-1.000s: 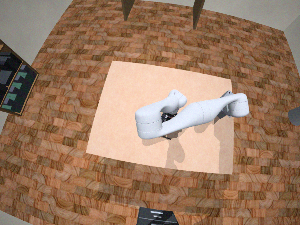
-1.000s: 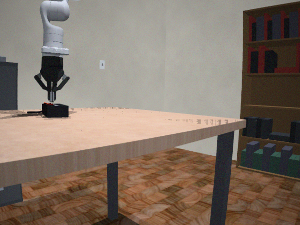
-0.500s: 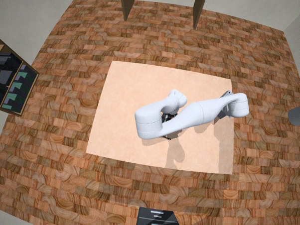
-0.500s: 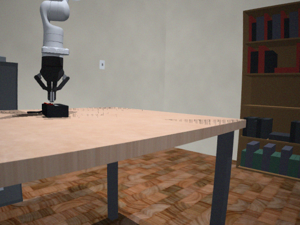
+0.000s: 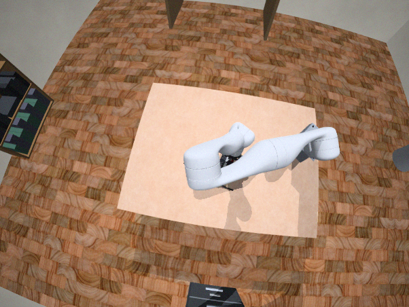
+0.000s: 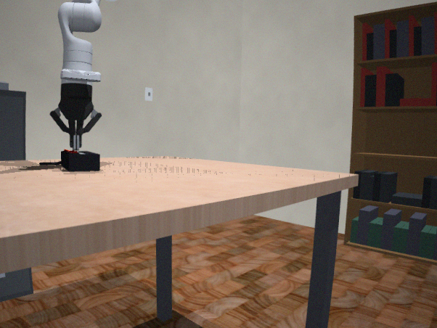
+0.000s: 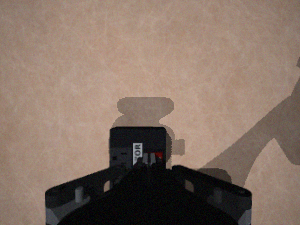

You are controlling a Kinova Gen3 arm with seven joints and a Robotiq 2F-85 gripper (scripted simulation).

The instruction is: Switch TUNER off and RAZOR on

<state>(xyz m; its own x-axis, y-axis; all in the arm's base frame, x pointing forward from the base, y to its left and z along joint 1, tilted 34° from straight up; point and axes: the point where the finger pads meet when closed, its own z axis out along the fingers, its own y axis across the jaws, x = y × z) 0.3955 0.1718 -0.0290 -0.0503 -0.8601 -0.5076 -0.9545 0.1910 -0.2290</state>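
The black power strip (image 6: 80,160) lies flat on the table at its far left in the side view. In the wrist view the power strip (image 7: 138,148) shows one end, with a white label and a red switch (image 7: 159,155) beside my fingers. My gripper (image 6: 75,146) is shut with nothing between the fingers. It points straight down and its tips touch or nearly touch the strip's top by the red switch (image 6: 67,151). In the overhead view my arm (image 5: 238,156) hides nearly all of the strip. The white label shows the letters 'OR', the rest hidden by my fingers.
The strip's cord (image 6: 48,164) runs left along the table. A bookshelf (image 6: 395,130) stands at the right of the room. A dark cabinet (image 6: 11,123) stands behind the table on the left.
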